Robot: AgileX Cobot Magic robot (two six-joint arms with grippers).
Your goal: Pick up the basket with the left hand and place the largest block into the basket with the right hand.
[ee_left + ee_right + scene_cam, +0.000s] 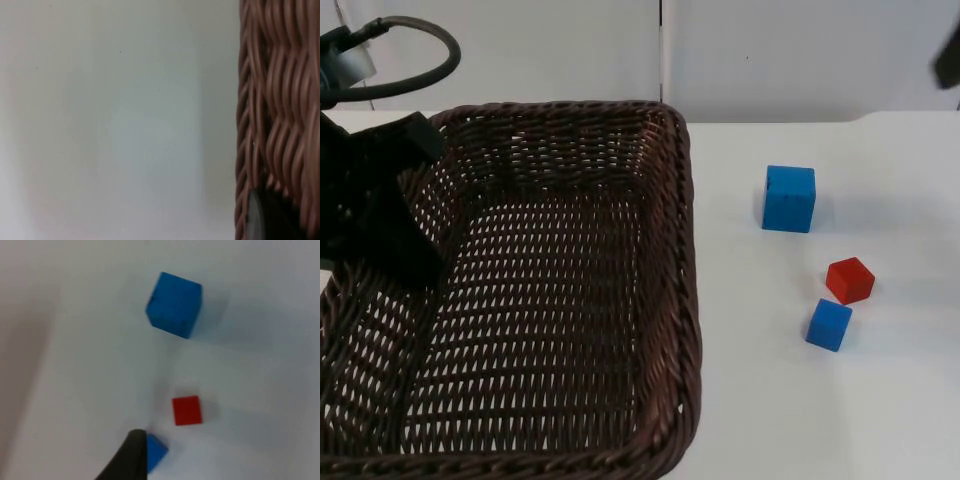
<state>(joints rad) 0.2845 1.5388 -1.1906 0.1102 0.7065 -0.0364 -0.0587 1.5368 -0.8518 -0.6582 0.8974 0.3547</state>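
White counter (790, 400) meets a grey partition in the top view: 1 wicker basket (665, 300), raised at the left arm's side, and 3 blocks well right of it, namely 1 large blue block (789, 198), 1 red block (849, 279) and 1 small blue block (829, 324).

From the left wrist, the left pincer (272, 220) sits against the basket weave (275, 100); I cannot tell its grip.

From the right wrist, the right pincer's fingertip (127, 460) partly hides the small blue block (156, 452). The large blue block (175, 304) lies beyond the red block (187, 410), on the right arm's side; whether that pincer is spread I cannot tell.

I'm seeing the white table (800, 400) bearing three blocks at right — large blue block (789, 198) far, red block (849, 280), small blue block (829, 324) nearest.
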